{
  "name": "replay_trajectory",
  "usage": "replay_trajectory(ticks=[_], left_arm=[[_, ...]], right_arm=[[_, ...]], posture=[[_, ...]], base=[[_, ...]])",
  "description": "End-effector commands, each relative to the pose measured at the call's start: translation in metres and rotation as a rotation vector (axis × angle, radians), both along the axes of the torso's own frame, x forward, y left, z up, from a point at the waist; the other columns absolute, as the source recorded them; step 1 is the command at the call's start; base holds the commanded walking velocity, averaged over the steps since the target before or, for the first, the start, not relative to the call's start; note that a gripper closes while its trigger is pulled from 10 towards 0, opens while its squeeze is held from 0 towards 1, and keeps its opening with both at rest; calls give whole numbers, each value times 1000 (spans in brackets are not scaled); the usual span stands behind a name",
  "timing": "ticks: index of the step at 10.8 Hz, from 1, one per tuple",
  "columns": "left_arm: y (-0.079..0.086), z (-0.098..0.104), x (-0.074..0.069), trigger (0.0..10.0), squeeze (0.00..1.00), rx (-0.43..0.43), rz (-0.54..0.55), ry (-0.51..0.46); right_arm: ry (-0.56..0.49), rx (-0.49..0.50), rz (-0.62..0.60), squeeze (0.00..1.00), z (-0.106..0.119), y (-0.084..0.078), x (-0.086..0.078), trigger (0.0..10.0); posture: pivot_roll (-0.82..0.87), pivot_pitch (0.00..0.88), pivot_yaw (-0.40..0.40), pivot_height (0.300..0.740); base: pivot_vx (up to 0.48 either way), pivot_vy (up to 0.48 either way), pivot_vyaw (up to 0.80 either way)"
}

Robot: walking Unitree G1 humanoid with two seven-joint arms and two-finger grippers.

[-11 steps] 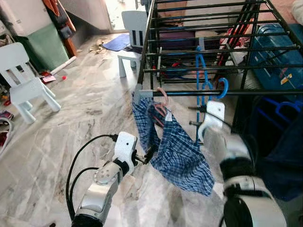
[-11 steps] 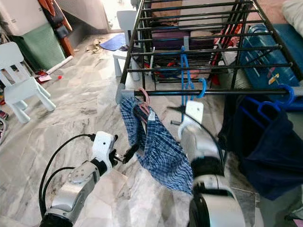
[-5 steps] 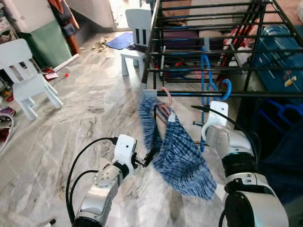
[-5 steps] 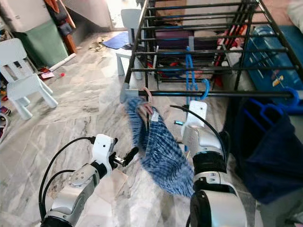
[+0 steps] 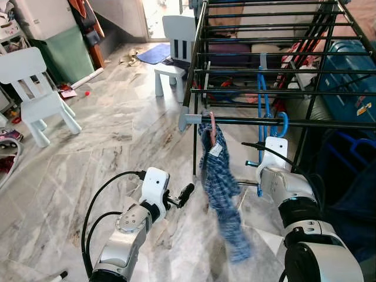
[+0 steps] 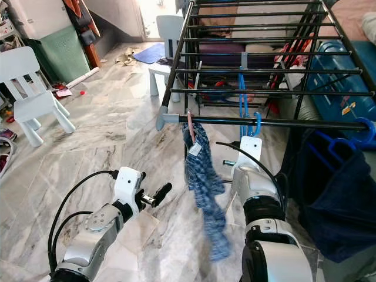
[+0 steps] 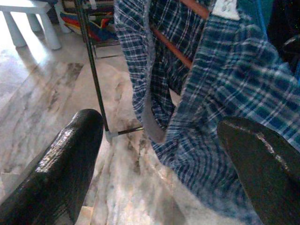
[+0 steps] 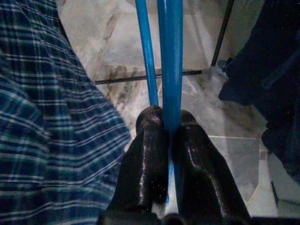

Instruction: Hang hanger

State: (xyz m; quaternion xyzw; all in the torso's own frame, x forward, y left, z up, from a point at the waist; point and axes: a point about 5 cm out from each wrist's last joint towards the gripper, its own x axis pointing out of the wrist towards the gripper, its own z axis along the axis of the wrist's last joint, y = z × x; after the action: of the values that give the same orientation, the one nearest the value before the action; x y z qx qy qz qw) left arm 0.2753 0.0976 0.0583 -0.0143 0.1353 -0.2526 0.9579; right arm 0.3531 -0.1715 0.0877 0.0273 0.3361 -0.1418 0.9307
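A pink hanger (image 5: 210, 124) hooks over the front rail (image 5: 305, 123) of the black drying rack, carrying blue plaid shorts (image 5: 222, 182) that hang straight down. My left gripper (image 5: 185, 192) is open just left of the shorts, apart from them; the left wrist view has its fingers (image 7: 70, 159) spread, with the plaid cloth (image 7: 220, 79) beyond them. A blue hanger (image 5: 262, 94) has its hook (image 5: 283, 123) on the same rail. Below the rail, my right gripper (image 8: 168, 118) is shut on the blue hanger's shaft (image 8: 169, 56).
Two white child chairs (image 5: 32, 88) (image 5: 176, 41) stand on the marble floor to the left and far centre. A dark garment on a blue hanger (image 6: 338, 194) hangs at the rack's right end. A blue container (image 5: 352, 76) lies under the rack. A green bin (image 5: 64, 56) sits far left.
The plaid shorts, earlier spread out toward my left gripper, have swung back and now hang narrow under the rail. The left gripper is off the cloth. The camera view shifted slightly.
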Motion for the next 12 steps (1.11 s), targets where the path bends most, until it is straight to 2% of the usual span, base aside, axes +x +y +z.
replay_trajectory(ticks=[1, 3, 5, 7, 9, 10, 11, 12], left_arm=[[3, 5, 3, 10000, 0, 0, 22, -18], [4, 5, 5, 10000, 0, 1, 29, -15], [4, 4, 6, 10000, 0, 2, 29, -18], [6, 5, 8, 10000, 0, 7, 37, -27], [6, 6, 8, 10000, 0, 11, 36, -32], [5, 7, 8, 10000, 0, 0, 34, -35], [5, 10, 8, 10000, 78, -31, 35, -44], [5, 11, 8, 10000, 86, -34, 37, -52]], right_arm=[[47, 16, -5, 0, -12, -1, -7, 10000], [-15, -92, 45, 0, -9, -5, -4, 10000], [-17, -187, 81, 0, -20, -9, -9, 10000], [-59, -169, 96, 0, -27, -9, -10, 10000], [-54, -180, 99, 0, -30, -14, -10, 10000], [-82, -153, 98, 0, -24, -13, -6, 10000], [-130, -152, 109, 0, -14, -10, -1, 10000], [-163, -163, 129, 0, -7, -6, 2, 10000]], posture=[[-76, 7, 60, 740], [-78, 1, 59, 740], [-74, 0, 61, 740], [-70, 0, 65, 740], [-68, 0, 66, 740], [-70, 0, 66, 740], [-70, 0, 66, 740], [-70, 0, 63, 740]], base=[[0, 0, 0], [0, 0, 0], [0, 0, 0], [0, 0, 0], [0, 0, 0], [0, 0, 0], [0, 0, 0], [0, 0, 0]])
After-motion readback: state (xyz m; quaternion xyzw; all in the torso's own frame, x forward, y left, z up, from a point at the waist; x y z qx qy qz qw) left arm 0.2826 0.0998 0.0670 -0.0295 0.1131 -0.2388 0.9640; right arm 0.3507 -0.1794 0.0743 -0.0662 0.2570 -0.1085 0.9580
